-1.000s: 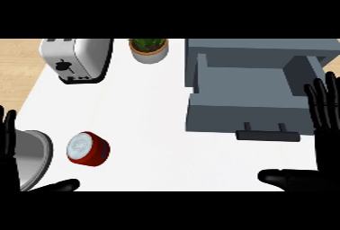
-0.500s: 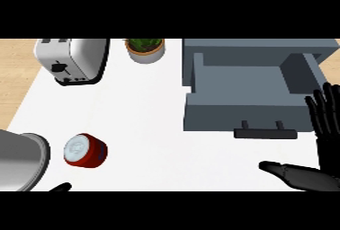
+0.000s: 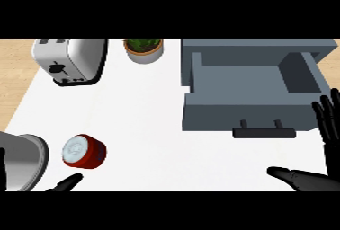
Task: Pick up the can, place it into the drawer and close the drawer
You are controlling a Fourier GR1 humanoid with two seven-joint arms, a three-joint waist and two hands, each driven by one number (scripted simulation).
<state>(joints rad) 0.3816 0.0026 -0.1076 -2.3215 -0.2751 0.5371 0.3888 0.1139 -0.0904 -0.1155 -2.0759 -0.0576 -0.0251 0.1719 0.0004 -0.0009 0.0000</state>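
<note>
Seen from the head view, the short red metal can with a pale round lid (image 3: 83,151) stands upright on the smooth white table (image 3: 146,112), its long axis pointing straight up toward the camera, so mostly the lid and a crescent of red wall show. It sits just beside the grey rounded object at the left edge, on its inner side, and just above the left hand (image 3: 65,184), of which only a black tip shows at the lower edge. Too little of that hand is visible to tell whether it is released or clenched. It is not touching the can.

The right hand (image 3: 317,177) shows at the lower right, fingers (image 3: 327,121) straight and spread upward, thumb pointing inward, grasping nothing. The can lies well apart from it, far across the table to its left. Judged from this, the left hand is much the nearer one for the pick-up, and the reach would be short, up and slightly inward.

The grey box-shaped drawer (image 3: 249,92) stands pulled open just above and to the left of the right fingers, its dark bar handle (image 3: 263,132) near them, its matte interior holding nothing visible. The can would have to travel rightward across the table to reach it.

Farther from both hands, a glossy silver toaster with black sides (image 3: 69,59) and a leafy green plant in a pale round pot (image 3: 144,48) stand along the table's far edge.
</note>
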